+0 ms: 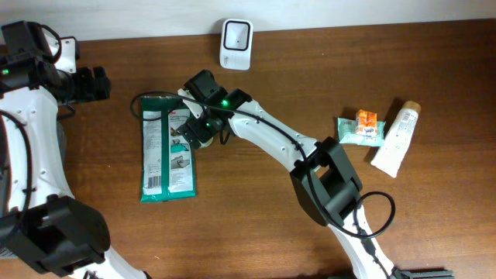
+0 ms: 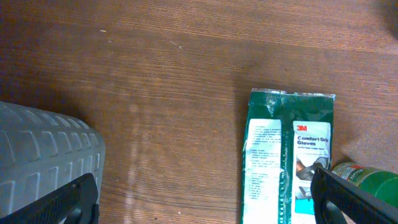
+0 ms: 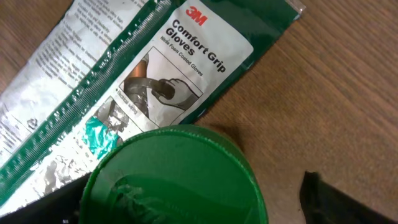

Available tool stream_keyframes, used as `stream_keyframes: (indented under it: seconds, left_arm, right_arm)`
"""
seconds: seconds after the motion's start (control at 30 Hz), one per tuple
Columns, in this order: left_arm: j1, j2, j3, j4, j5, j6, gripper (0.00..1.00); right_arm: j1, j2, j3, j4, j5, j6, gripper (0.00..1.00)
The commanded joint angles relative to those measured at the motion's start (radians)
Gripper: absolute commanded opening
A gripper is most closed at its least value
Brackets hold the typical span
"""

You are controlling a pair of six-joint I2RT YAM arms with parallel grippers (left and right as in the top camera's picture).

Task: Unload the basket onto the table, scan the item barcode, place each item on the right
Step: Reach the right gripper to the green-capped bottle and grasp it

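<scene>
At table centre-left, right gripper [image 1: 200, 130] straddles a green-lidded container [image 3: 174, 177], jaws spread, no clamp yet. The container stands at the glove packet's [image 1: 167, 159] right edge. Left gripper [image 1: 93, 84] sits far left, jaws spread, empty. Nothing lifted, and the scanner [image 1: 235, 43] at the far edge is unused: scan judged wholly pending. Tube [image 1: 397, 139] and small packet [image 1: 361, 129] lie well right.

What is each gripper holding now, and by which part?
Nothing is gripped. The left gripper is open and empty. The right gripper stands open around a green round container, with a gap visible beside one finger.
</scene>
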Motion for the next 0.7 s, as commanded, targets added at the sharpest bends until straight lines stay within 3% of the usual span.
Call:
stream_keyframes:
  seconds: [0.0,0.07,0.33,0.67]
  left_arm:
    - [0.005,0.006,0.006,0.002,0.011,0.016,0.99]
    - [0.005,0.006,0.006,0.002,0.011,0.016,0.99]
    - [0.005,0.006,0.006,0.002,0.011,0.016,0.99]
    - [0.005,0.006,0.006,0.002,0.011,0.016,0.99]
  right_arm:
    - [0.005,0.018,-0.005,0.002,0.008,-0.008,0.83]
    - [0.002,0.015,-0.004,0.001,0.012,-0.008,0.75]
    - [-0.044,-0.104,0.002,-0.106,0.012,-0.008,0.62]
    - [-0.215,-0.192,-0.011,-0.408,0.011,-0.089,0.62]
